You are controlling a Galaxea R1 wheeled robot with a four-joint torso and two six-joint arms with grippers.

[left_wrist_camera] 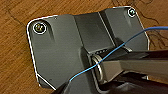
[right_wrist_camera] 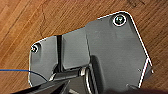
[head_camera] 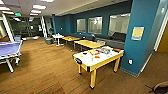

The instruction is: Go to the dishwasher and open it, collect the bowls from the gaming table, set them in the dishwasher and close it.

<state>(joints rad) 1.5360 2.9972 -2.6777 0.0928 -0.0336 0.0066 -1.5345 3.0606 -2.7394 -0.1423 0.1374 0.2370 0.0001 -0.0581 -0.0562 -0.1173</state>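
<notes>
Several pieces of furniture stand across the room in the head view, logged left to right. Far left: a blue table-tennis table [head_camera: 9,48] with white legs, on the brown wood-plank floor [head_camera: 45,72]. Behind it, further back, a small round white table [head_camera: 58,36] near the dark glass doors. Next, two low tables with yellow-brown tops [head_camera: 88,44] in a row along a dark bench against the teal wall [head_camera: 67,23], which carries three framed glass panels.

Centre right: the gaming table [head_camera: 96,60], a long rectangle with glossy white top, yellow sides and legs, and a black slot at its near end. It stands close beside the teal pillar [head_camera: 140,35]. Small items lie on its far half: orange, red and multicoloured patches, too blurred to identify; whether any are bowls cannot be told. The pillar carries a yellow framed notice [head_camera: 137,33] and a white wall socket low down. At the far right lower corner, a dark rounded shape sits at the frame edge, unidentified.

Both wrist views look onto wood-plank floor past the robot's dark plate; a thin blue cable [left_wrist_camera: 120,46] crosses the left one. Jaw state, left and right: cannot tell.
</notes>
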